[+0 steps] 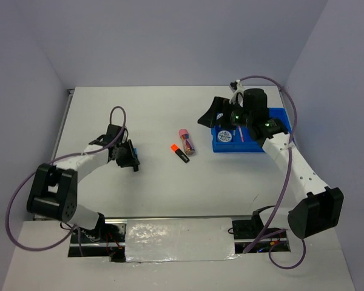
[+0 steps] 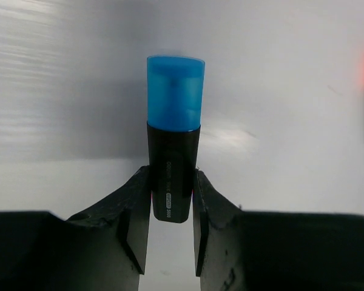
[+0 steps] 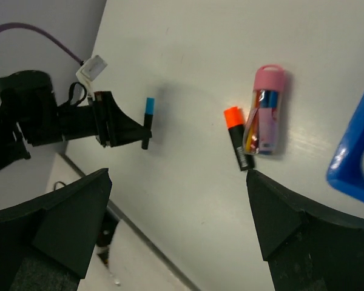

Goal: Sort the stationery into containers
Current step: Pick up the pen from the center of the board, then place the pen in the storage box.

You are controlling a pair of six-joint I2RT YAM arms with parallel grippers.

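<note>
Your blue highlighter is far from the tray, well off to its left across the table. The left gripper is clenched on it: both fingers press against the black barrel near its tail, and the blue cap points away from the wrist. From these views you cannot tell whether the highlighter is off the table or resting on it.

Between that highlighter and the tray, and nearer the tray, lie two more pieces. The pink-capped tube is near the tray's left side. The orange highlighter lies just beside the tube, on the side away from the tray.

Inside the tray, a blue-white tape roll sits at the left end. You can see something thin and pink next to it, too small to name.

Your right gripper hangs above the tray's left end, jaws spread wide and holding nothing.
</note>
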